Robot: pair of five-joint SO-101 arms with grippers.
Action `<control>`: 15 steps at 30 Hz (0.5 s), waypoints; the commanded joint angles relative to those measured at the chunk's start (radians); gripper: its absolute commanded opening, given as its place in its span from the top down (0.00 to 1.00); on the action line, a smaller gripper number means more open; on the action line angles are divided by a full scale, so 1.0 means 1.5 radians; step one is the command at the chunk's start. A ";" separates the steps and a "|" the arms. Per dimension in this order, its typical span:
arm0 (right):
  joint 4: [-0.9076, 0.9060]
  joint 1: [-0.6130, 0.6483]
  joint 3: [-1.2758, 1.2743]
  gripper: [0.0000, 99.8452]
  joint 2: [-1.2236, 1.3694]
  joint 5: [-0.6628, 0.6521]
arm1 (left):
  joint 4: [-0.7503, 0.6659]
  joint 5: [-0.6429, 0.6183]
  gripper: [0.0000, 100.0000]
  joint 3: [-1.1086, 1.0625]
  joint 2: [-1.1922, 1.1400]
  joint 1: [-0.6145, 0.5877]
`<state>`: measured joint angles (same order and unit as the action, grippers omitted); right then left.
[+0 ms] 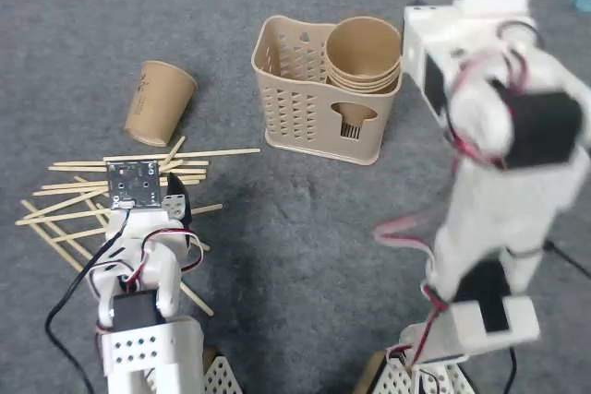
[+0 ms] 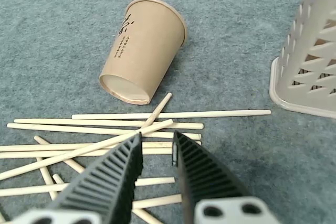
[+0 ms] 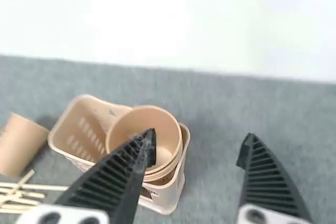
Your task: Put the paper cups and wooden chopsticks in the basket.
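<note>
A brown paper cup [image 1: 159, 101] [image 2: 142, 51] lies on its side on the grey mat, left of the beige basket [image 1: 305, 103] [image 3: 79, 129]. Several nested cups [image 1: 363, 53] [image 3: 165, 145] stand in the basket's right half. Wooden chopsticks [image 1: 138, 168] [image 2: 173, 114] lie scattered in front of the lying cup. My left gripper [image 2: 157, 141] hangs low over the chopsticks, its jaws a narrow gap apart and holding nothing. High above the basket, my right gripper [image 3: 198, 139] is wide open and empty, with the nested cups below it.
The right arm [image 1: 499, 136] towers at the right of the basket. The left arm [image 1: 138, 265] and its cables stand over the near end of the chopstick pile. Open mat lies between the two arm bases and in front of the basket.
</note>
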<state>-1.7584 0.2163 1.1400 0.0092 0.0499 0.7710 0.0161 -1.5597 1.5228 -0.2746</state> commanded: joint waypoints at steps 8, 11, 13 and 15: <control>-0.019 0.046 -0.427 0.98 -0.264 -0.061 | -0.020 0.006 0.91 0.003 0.008 -0.003; -0.013 0.008 -0.559 0.99 -0.312 -0.094 | -0.018 0.006 0.91 0.005 0.008 -0.003; 0.008 -0.025 -0.642 0.99 -0.335 -0.106 | -0.016 0.006 0.91 0.006 0.008 -0.003; 0.046 -0.069 -0.740 0.99 -0.362 -0.124 | -0.016 0.005 0.91 0.007 0.008 -0.003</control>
<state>-1.7507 0.1933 0.2010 -0.4542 -0.0867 0.7710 0.0161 -1.5597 1.5228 -0.2746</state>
